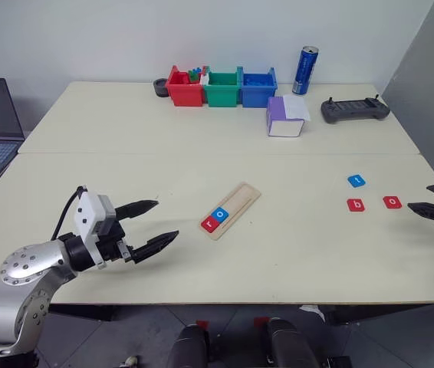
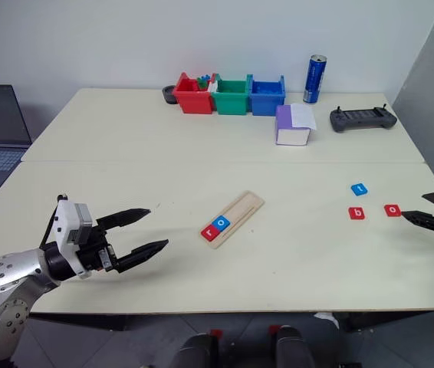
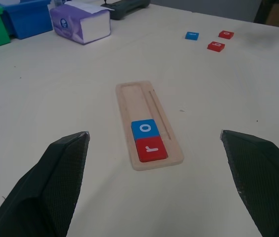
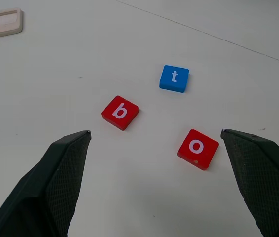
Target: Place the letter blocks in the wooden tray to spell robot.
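Tray (image 1: 231, 210) lies mid-table at a slant; red r (image 1: 209, 225) and blue o (image 1: 218, 215) sit touching at its near end. You'll find blue t (image 1: 356, 181), red b (image 1: 356, 205) and red o (image 1: 392, 202) loose at right. Left gripper (image 1: 152, 225) and right gripper (image 1: 433, 200): fingers spread wide, holding nothing.

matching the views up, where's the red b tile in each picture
Left eye: red b tile at right, beside the red o tile.
Right eye: at right, under the blue t tile.
Left wrist: far off, upper right.
Right wrist: centre-left.
Shared landmark: the wooden tray.
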### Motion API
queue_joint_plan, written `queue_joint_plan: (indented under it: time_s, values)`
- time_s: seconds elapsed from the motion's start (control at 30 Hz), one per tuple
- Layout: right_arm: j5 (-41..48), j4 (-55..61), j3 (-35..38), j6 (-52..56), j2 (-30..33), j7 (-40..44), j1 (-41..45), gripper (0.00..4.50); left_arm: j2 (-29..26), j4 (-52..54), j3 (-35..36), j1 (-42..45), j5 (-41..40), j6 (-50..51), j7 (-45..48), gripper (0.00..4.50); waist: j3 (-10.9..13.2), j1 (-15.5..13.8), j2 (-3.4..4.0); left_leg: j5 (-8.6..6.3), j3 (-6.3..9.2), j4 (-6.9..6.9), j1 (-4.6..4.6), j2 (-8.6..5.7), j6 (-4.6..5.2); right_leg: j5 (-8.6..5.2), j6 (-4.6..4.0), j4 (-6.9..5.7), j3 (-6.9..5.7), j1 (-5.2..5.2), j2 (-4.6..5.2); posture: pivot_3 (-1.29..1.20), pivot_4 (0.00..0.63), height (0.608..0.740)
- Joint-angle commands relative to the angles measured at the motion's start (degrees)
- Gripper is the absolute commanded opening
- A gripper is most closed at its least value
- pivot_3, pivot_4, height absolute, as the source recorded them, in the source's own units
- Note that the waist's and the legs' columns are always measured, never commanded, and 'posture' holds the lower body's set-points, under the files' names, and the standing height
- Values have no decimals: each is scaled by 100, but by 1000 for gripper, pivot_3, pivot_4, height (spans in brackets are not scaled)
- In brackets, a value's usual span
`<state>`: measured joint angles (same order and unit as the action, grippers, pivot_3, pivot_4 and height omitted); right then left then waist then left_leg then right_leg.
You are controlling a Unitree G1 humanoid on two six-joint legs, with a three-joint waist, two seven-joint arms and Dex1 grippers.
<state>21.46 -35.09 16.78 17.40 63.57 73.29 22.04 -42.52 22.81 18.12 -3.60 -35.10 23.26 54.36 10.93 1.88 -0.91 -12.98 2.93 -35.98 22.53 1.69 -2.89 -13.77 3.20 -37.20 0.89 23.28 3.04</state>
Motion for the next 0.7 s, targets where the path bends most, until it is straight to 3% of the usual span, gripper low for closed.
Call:
queue_joint_plan:
  time_s: [0.03, 0.7]
  values:
    - [45, 132, 128, 23, 23, -17, 54, 4487, -17, 100, 35, 44, -49, -69, 6, 4500, 0, 0, 0, 0, 0, 0, 0, 0, 0, 0, 1, 0, 0, 0, 0, 0, 150, 740]
    - [96, 766, 20, 316, -91, 118, 13, 4487, -91, -80, -7, 123, 9, 110, -28, 4500, 0, 1, 0, 0, -2, -4, 0, 0, 0, 16, 25, 0, 3, 0, 0, 0, 150, 740]
